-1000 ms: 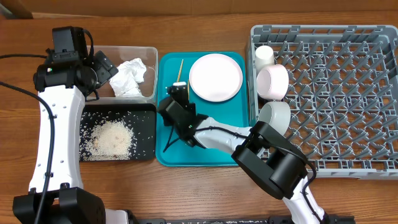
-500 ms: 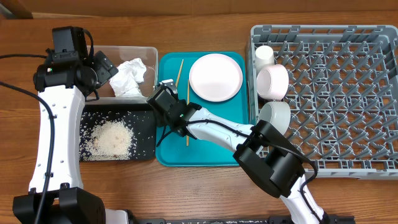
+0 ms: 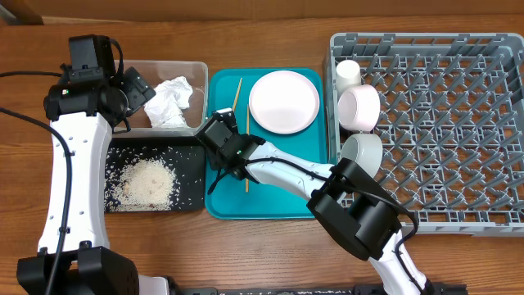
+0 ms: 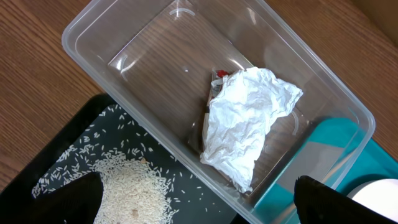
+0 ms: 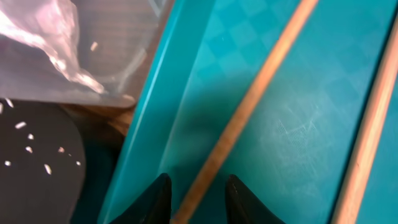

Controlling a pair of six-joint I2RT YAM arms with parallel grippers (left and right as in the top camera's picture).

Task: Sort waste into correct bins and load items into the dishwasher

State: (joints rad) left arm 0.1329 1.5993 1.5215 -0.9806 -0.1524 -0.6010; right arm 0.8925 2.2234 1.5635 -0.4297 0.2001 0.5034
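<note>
Two ways this pick could have failed you

Your right gripper sat low by the left wall of the teal tray, jaws narrowed either side of one chopstick near its end; whether they truly pinched it I could not tell. Held so far from its middle, the thin stick would likely have pivoted or slipped out on the way to the dish rack, and a fingertip could have caught the tray wall. The second chopstick lay near and could have been knocked askew on the tray. Your left gripper hung spread wide and empty above the clear tub holding the tissue.
</note>
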